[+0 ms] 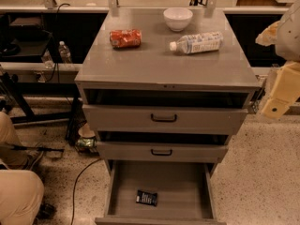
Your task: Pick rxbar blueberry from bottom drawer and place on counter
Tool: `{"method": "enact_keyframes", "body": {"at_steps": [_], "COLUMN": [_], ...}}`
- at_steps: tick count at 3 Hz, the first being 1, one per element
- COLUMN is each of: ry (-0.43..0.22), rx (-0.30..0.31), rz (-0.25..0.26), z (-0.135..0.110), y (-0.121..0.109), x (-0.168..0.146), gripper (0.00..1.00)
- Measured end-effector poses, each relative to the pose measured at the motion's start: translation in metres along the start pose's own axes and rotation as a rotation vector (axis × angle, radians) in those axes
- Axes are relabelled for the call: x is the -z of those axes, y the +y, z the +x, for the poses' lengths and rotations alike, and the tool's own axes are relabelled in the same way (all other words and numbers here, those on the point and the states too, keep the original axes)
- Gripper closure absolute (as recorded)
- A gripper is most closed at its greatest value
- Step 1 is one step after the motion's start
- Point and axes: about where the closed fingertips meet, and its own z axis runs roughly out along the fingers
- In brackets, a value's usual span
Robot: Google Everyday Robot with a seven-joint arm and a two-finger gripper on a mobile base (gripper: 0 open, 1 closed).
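We're looking down on the cabinet, and the bottom drawer [187, 184] is pulled wide open at 6 o'clock in our view. That looks like the only part of the job settled so far. The rxbar blueberry [146, 198] lies flat on the drawer floor, at about 7 o'clock of that floor and near the front lip, with nothing touching it. So by our reckoning the reach down, the grasp, the lift and the set-down on the counter [159, 62] all remain.

The gripper [280, 92] sits far out at 3 o'clock, at the frame's right edge. It is off the cabinet's right side and well apart from the bar. It is fully open, and we see nothing in its hold.

Now the count. There are three drawers, and the upper two each carry one black handle [163, 118]. There is one bar. On the counter we have one crushed red-orange can [125, 38] at 10 o'clock, one white bowl [177, 18] at 1 o'clock, and one water bottle [197, 42] lying on its side at 2 o'clock. The front half of the counter, toward 6 o'clock, is bare, and we judge it a fair landing spot.
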Motion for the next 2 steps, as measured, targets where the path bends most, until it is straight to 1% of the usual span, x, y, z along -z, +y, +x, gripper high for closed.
{"method": "enact_keyframes", "body": {"at_steps": [1, 2], "ry": [0.000, -0.032], "rx": [0.000, -0.016], "rz": [0.000, -0.003], "z": [0.000, 0.003], "y": [0.000, 0.008], "x": [0.000, -0.017], "gripper": [0.00, 0.00]}}
